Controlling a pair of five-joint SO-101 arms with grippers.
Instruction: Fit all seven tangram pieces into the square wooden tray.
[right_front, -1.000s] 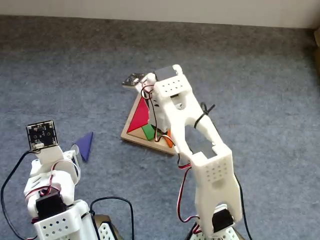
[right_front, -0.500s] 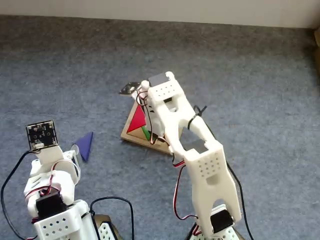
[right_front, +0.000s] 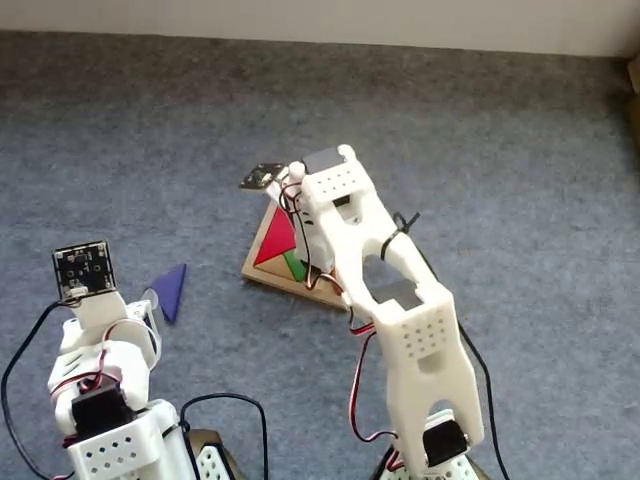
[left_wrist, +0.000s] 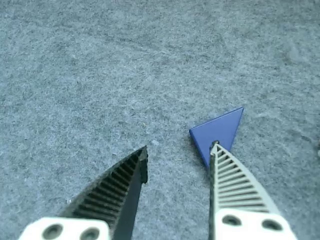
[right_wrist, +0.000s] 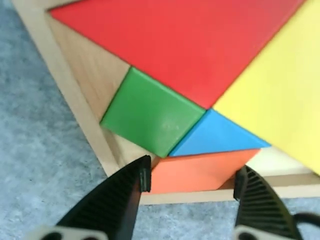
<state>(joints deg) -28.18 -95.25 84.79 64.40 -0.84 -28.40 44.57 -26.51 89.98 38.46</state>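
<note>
The right gripper (right_wrist: 192, 181) holds its fingers apart above the tray (right_front: 272, 282), one at each side of the orange piece (right_wrist: 200, 169) by the rim. The left gripper (left_wrist: 180, 150), fingers also apart, is well away from the tray, one fingertip at the blue triangle (left_wrist: 220, 129).

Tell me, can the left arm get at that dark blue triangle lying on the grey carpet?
Probably yes. The left tool hangs open right by the dark blue triangle, one fingertip over its corner, and nothing lies between them on the grey carpet.
</note>
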